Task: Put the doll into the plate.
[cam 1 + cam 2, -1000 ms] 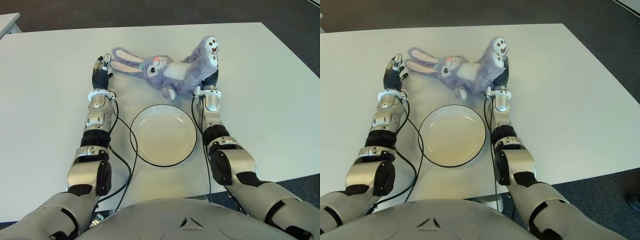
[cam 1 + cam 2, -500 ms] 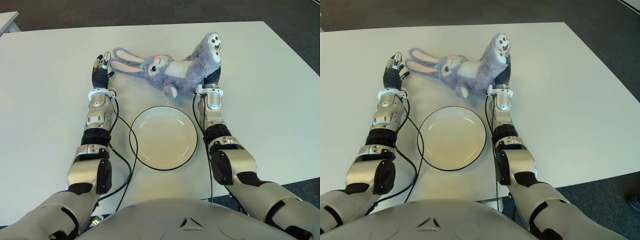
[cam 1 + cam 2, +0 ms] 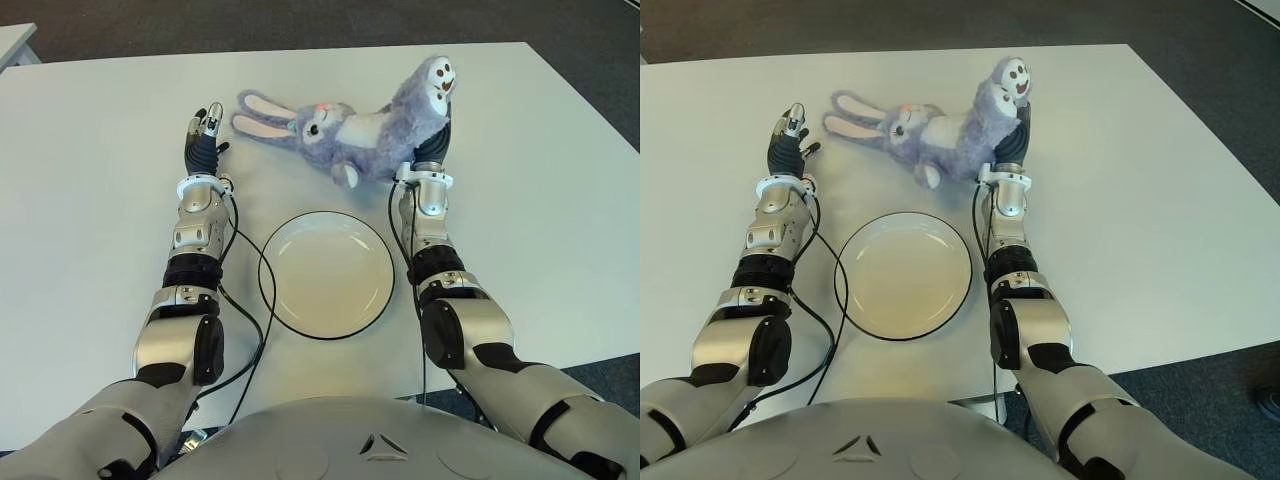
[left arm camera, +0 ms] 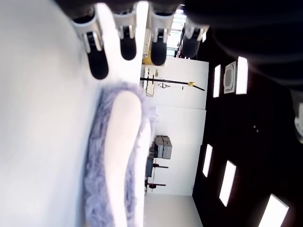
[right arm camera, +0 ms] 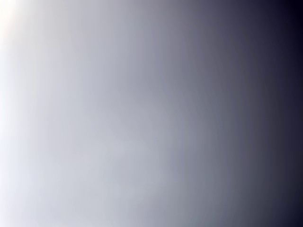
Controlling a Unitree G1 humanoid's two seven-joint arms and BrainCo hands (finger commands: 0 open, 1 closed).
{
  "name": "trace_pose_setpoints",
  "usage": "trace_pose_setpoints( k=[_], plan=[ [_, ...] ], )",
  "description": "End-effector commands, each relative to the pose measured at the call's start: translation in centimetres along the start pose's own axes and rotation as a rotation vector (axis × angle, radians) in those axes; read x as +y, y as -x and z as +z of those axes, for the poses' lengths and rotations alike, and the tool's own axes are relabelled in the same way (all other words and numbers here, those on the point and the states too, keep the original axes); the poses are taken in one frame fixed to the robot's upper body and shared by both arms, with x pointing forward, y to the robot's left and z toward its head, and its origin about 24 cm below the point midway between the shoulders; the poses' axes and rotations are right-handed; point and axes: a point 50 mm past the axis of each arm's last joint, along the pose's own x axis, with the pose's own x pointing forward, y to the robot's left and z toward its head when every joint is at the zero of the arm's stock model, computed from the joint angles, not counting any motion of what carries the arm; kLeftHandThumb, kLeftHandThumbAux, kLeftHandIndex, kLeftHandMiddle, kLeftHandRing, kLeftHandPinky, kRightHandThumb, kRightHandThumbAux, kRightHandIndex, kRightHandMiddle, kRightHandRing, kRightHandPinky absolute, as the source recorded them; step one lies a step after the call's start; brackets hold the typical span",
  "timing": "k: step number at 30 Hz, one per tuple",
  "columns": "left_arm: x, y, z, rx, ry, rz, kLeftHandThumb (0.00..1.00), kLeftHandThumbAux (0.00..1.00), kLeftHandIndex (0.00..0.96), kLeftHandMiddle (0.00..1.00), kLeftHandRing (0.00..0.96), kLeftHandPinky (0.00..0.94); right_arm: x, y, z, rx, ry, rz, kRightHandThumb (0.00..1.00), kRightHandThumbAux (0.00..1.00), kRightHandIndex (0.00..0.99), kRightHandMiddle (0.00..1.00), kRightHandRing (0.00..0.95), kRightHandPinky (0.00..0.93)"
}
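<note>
A right hand (image 3: 430, 150) is gripping a purple rabbit doll (image 3: 350, 128) by its lower body at twelve o'clock of the unfilled plate (image 3: 300, 322), left hand (image 3: 203, 145) hovering open at ten o'clock; placement remains.

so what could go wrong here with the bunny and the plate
The right hand holds the doll only by its lower body, so the plush could slip free or swing when lifted. Its long ears lie close to the open left hand and may snag there. The limp body may drape over the plate's rim rather than settle inside.
</note>
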Motion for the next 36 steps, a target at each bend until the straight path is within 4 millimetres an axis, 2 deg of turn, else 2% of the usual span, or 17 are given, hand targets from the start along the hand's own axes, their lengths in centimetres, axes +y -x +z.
trace_pose_setpoints(
  k=[1,15,36],
  plan=[
    [0.2,0.4,-1.8,0.074,-0.021,0.010,0.000,0.382,0.000,0.099,0.060,0.000,0.5,-0.6,0.5,-0.006,-0.039,-0.003,0.718,0.707,0.433,0.822,0.872,0.884],
    [0.2,0.3,-1.8,0.076,-0.026,0.013,0.000,0.382,0.000,0.094,0.056,0.000,1.0,-1.7,1.7,-0.028,-0.047,0.007,0.714,0.711,0.428,0.829,0.883,0.886],
    [0.2,0.3,-1.8,0.078,-0.031,0.014,0.000,0.384,0.000,0.091,0.053,0.000,1.6,-2.6,3.3,-0.100,-0.054,0.020,0.720,0.706,0.436,0.795,0.848,0.871]
  ],
)
